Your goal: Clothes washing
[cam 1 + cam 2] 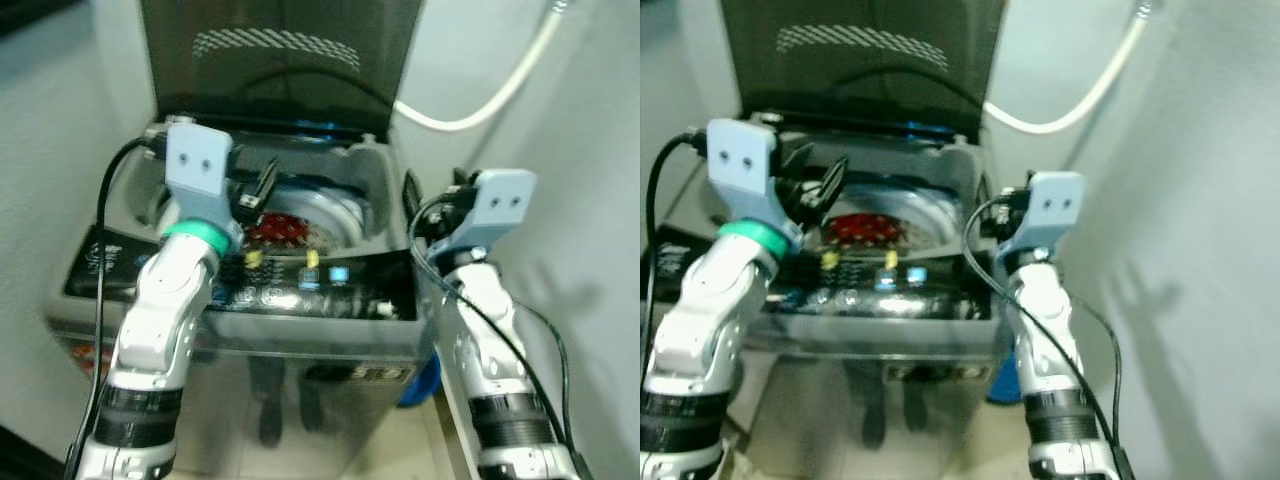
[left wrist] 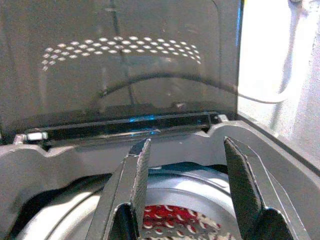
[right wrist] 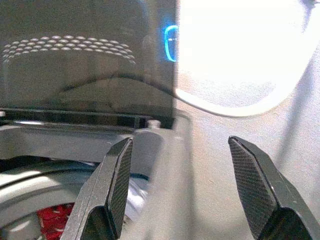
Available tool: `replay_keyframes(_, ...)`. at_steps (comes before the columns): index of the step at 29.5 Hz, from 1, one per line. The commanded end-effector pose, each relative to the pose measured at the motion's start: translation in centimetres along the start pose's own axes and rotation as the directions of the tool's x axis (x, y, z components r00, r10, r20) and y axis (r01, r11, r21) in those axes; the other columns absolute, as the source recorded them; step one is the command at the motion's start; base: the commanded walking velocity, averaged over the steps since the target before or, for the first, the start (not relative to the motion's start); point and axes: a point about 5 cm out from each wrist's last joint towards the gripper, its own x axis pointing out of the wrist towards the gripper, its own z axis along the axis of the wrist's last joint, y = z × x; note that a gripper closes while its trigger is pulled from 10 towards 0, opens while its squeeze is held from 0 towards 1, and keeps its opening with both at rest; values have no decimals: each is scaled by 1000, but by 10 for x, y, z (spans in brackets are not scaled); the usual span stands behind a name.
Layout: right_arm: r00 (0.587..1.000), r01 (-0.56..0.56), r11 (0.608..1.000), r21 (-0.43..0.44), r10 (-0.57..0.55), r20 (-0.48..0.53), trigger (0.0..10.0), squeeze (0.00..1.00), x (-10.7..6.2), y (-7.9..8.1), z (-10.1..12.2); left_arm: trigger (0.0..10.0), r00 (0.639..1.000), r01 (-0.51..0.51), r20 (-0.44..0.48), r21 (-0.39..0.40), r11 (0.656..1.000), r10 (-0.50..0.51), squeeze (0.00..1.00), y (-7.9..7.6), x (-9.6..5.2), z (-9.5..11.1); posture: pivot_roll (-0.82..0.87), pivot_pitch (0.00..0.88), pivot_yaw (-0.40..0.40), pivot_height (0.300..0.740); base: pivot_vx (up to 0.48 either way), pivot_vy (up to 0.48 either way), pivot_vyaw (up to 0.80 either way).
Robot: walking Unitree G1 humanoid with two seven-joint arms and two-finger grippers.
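You have soft, slightly blurred head views; arm shadows fall on the wall [image 1: 1200, 250] right of the washing machine [image 1: 300, 320]. In both wrist views, glare washes out that wall beside the dark raised lid [image 2: 120, 65], which shows reflected light spots.

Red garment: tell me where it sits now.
The red garment lies down in the washing machine drum, under the raised lid, just below the open left claw.

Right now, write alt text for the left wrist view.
The open left gripper hovers empty over the washing machine's drum, where a red garment lies at the bottom. Behind it the dark lid stands raised.
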Motion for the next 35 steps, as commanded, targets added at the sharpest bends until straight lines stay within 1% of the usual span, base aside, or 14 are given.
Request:
replay_keyframes(1, 1000, 14, 1000, -4, -14, -14, 10000, 0, -3, -4, -3, 10000, 1000, -1, -11, -34, 999, 1, 0, -1, 0, -2, 94, 22, 6, 740, 0, 0, 0)
replay_keyframes(5, 1000, -2, 1000, 2, 2, -11, 10000, 0, -3, -3, -3, 10000, 1000, -4, -8, -39, 999, 3, 0, 0, 0, -2, 93, 23, 6, 740, 0, 245, 0)
replay_keyframes(6, 1000, -13, 1000, -21, 13, -13, 10000, 0, -4, -3, -3, 10000, 1000, -6, -1, -45, 999, 6, 0, 0, 0, -1, 93, 23, 6, 740, 0, 0, 800)
replay_keyframes(11, 1000, -21, 999, -35, 21, -17, 10000, 0, -4, -2, -3, 10000, 1000, -5, 9, -36, 999, 5, 0, 0, -1, 1, 92, 24, 4, 740, 0, 0, 800)
replay_keyframes(30, 999, -33, 999, -29, 32, -22, 10000, 0, -4, -2, -3, 10000, 1000, -2, 1, -32, 999, 2, 0, -1, 0, -1, 88, 27, 3, 740, 0, 0, 800)
replay_keyframes(35, 998, -61, 998, -20, 61, -33, 10000, 0, -6, 1, -6, 10000, 1000, 0, -3, -31, 1000, 0, 0, -1, 0, -2, 87, 27, 4, 740, 0, 0, 800)
